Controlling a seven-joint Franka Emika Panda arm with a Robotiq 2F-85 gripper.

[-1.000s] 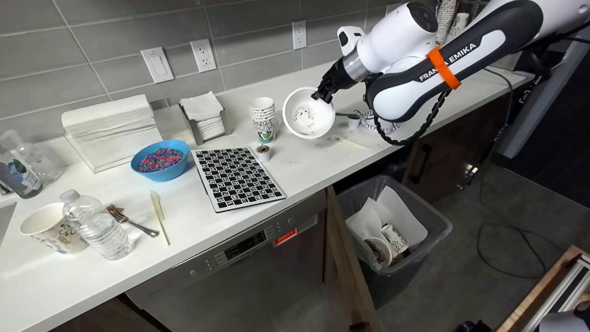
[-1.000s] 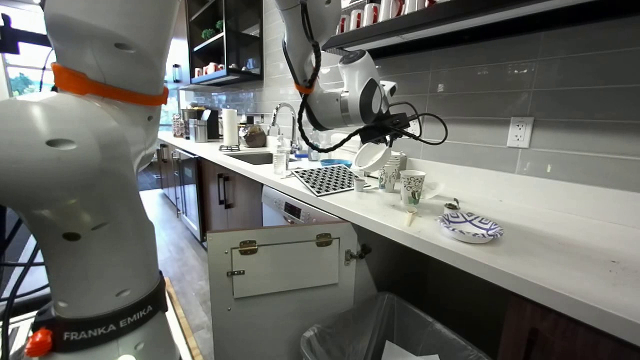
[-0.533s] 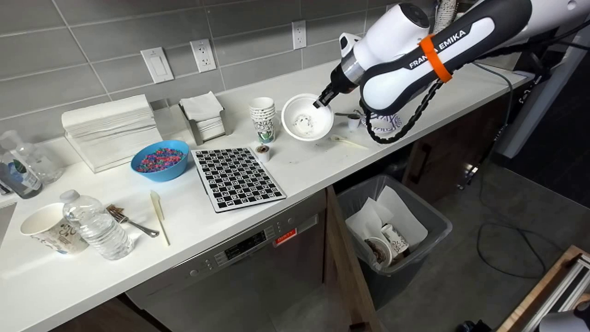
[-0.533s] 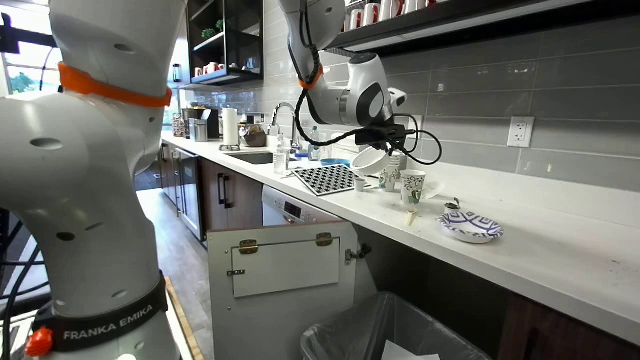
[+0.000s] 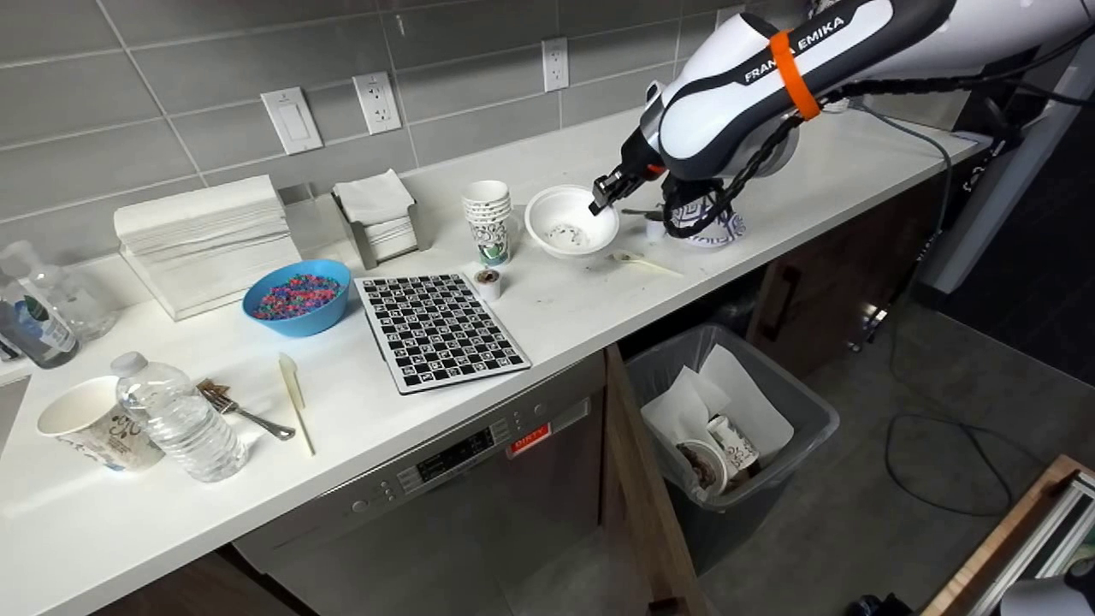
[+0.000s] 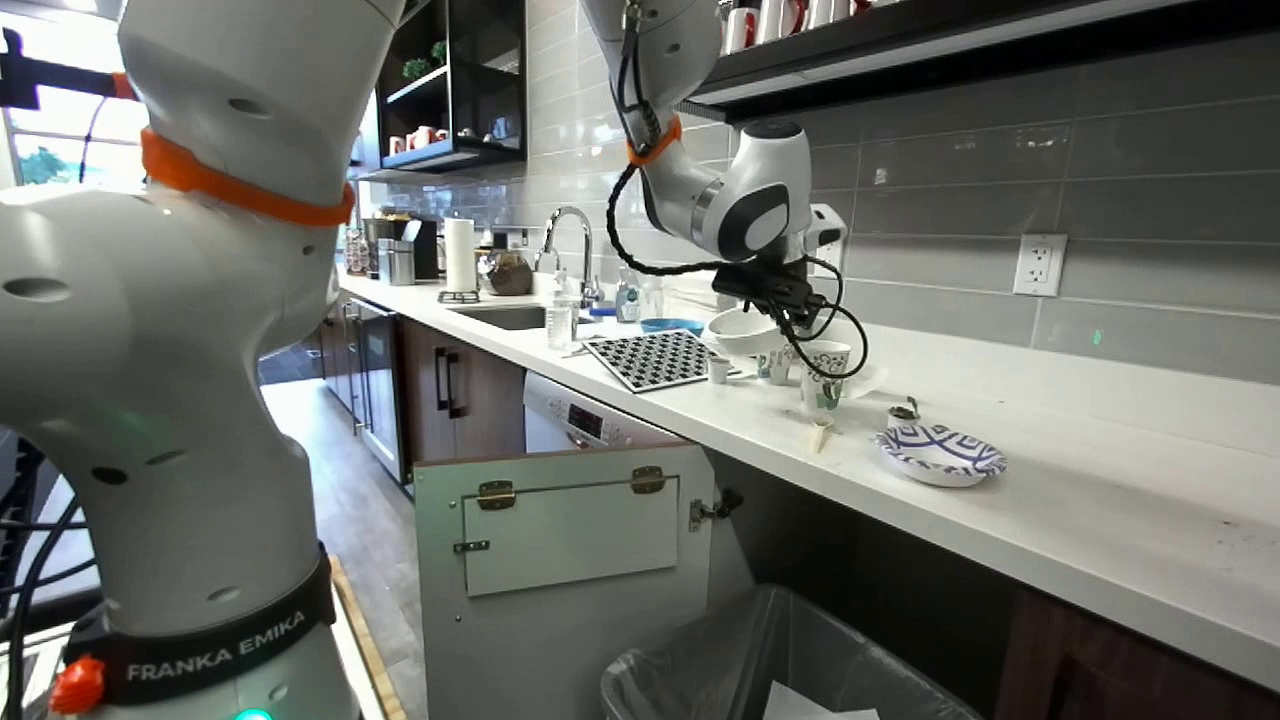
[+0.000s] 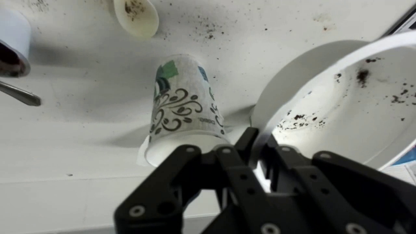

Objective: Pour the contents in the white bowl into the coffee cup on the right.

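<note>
Pinching the white bowl (image 7: 341,100) aloft, the gripper (image 7: 259,139) apparently has finished pouring into the coffee cup (image 7: 186,109) and is lowering the bowl, with only dark specks left in it.

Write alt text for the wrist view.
Black gripper holding a white bowl by its rim, dark specks inside the bowl. Left of it in the picture, a swirl-patterned cup stands on the white counter; a pale spoon shows in part at the top edge.
</note>
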